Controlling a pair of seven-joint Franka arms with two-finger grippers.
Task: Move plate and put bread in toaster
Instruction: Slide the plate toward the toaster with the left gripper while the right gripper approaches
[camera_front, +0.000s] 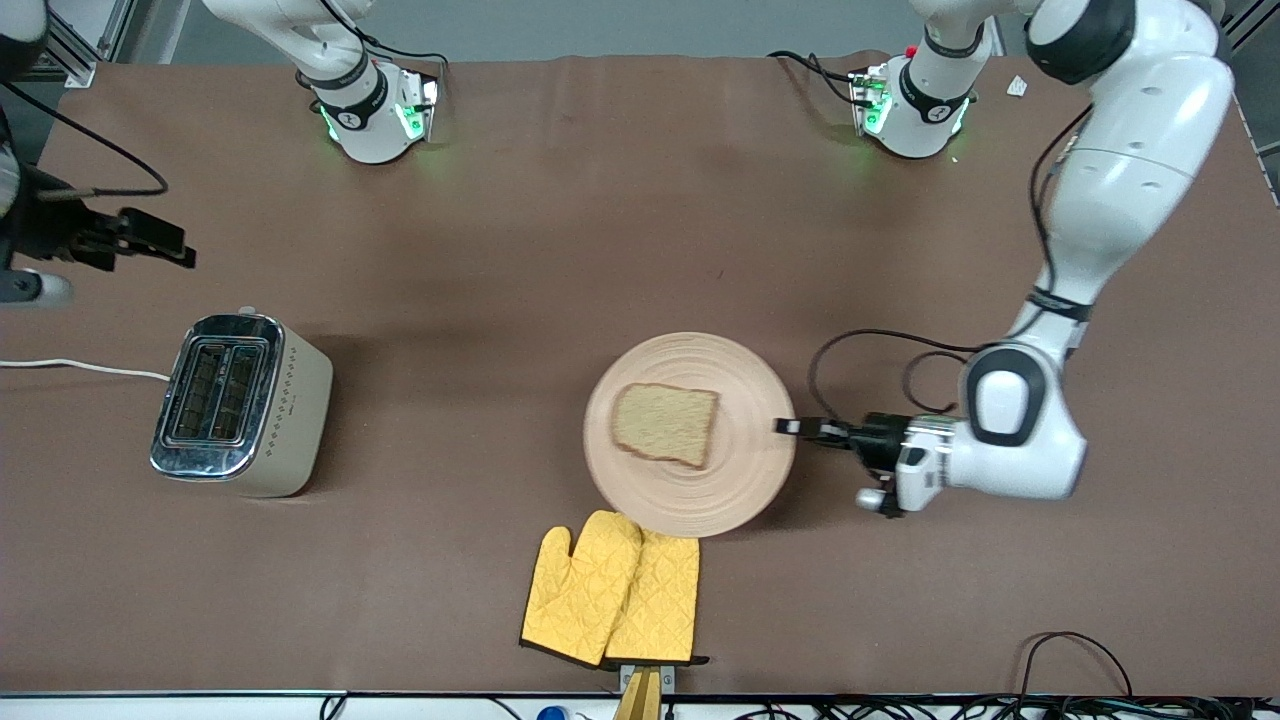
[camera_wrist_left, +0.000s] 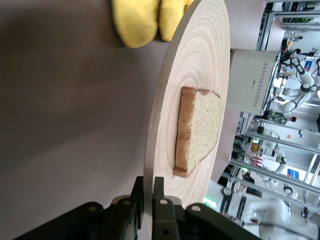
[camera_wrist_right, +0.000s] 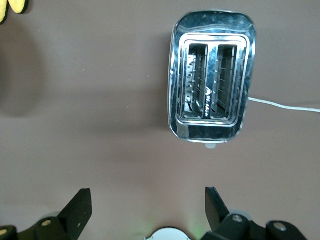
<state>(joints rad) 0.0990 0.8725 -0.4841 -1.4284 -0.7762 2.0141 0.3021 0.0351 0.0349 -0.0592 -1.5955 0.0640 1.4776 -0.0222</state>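
Closest to the front camera, a pair of yellow oven mitts (camera_front: 612, 590) lies at the table's (camera_front: 640, 200) edge, their tips reaching just under the rim of the plate (camera_front: 740, 480). That round, pale plate sits next, a little farther in, with the bread (camera_front: 665, 425) lying flat near its middle. The left gripper (camera_front: 788, 427) comes in low from the left arm's end of the table and pinches the plate's rim: the left wrist view shows its two fingers (camera_wrist_left: 160, 200) pressed against the edge from either face, the bread (camera_wrist_left: 196, 131) just inward of them. Nothing lies between the plate and the toaster (camera_front: 240, 405) but bare brown table. The toaster stands well apart, toward the right arm's end, at about the same depth as the plate, both slots up and its white cord (camera_front: 80, 368) trailing off the table's end. Farther in, the right gripper (camera_front: 160, 238) moves through the air over the table beside the toaster, its fingers (camera_wrist_right: 80, 207) spread wide.
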